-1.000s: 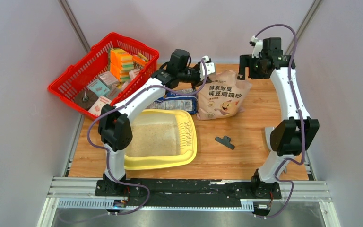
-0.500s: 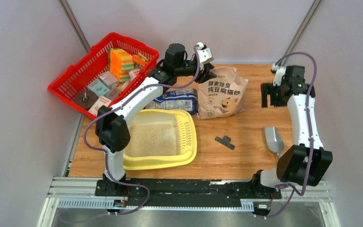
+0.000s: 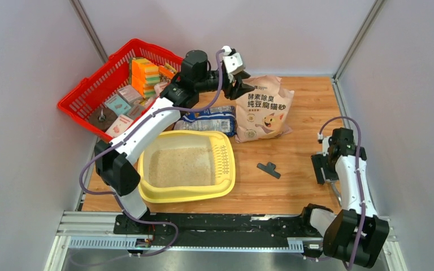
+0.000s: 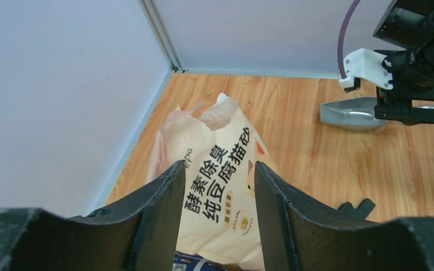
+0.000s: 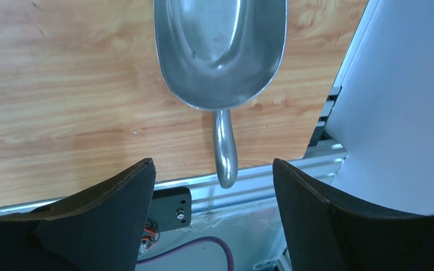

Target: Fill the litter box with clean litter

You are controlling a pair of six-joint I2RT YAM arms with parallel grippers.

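Note:
The pale-yellow litter box (image 3: 228,183) lies at the near left, with a layer of beige clean litter (image 3: 179,167) in it. Behind it the tan litter bag (image 3: 263,110) leans, its top crumpled. My left gripper (image 3: 242,84) hovers open over that bag's upper left; in the left wrist view the left gripper (image 4: 219,169) has the printed bag (image 4: 220,192) showing between its fingers, untouched. My right gripper (image 5: 212,164) is open above a metal scoop (image 5: 220,51), whose handle (image 5: 226,152) points between the fingers, free of both. In the top view the right gripper (image 3: 321,169) sits at the near right.
A red mesh basket (image 3: 85,93) of packets stands at the back left. A blue-and-white bag (image 3: 212,119) lies between the litter box and the tan bag. A black clip (image 3: 269,169) rests on the wood right of the box. Walls close in on both sides.
My left gripper has opened, let go of the bag's top and risen. The right arm has swung from the back of the table down to the near right, over the scoop.

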